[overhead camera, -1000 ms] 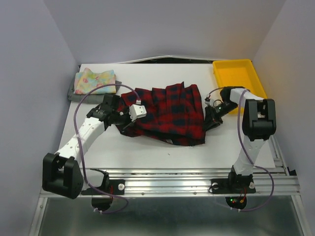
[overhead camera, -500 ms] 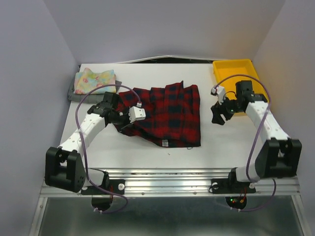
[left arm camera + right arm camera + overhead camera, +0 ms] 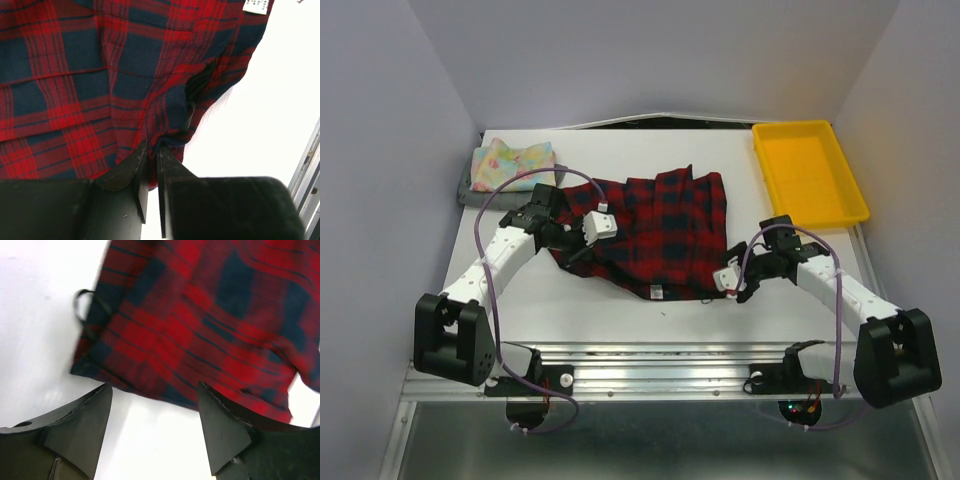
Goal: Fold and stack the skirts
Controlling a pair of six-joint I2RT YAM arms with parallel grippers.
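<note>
Red plaid skirt (image 3: 655,235) spread mid-frame in the top view — floral skirt (image 3: 513,163) folded at upper left, atop the grey skirt (image 3: 468,192). Left gripper (image 3: 152,150) at the plaid's left edge, jaws nearly together (whether pinching cloth, cannot tell). Right gripper (image 3: 154,386) gaping wide over its lower-right corner.

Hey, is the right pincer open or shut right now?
Open. The right pincer shows its fingers wide apart over the edge of the plaid skirt, gripping nothing.

Probably a robotics lab test cell: plain grey walls (image 3: 380,120) enclose a white table (image 3: 620,312), aluminium rail (image 3: 670,366) at 6 o'clock.
</note>
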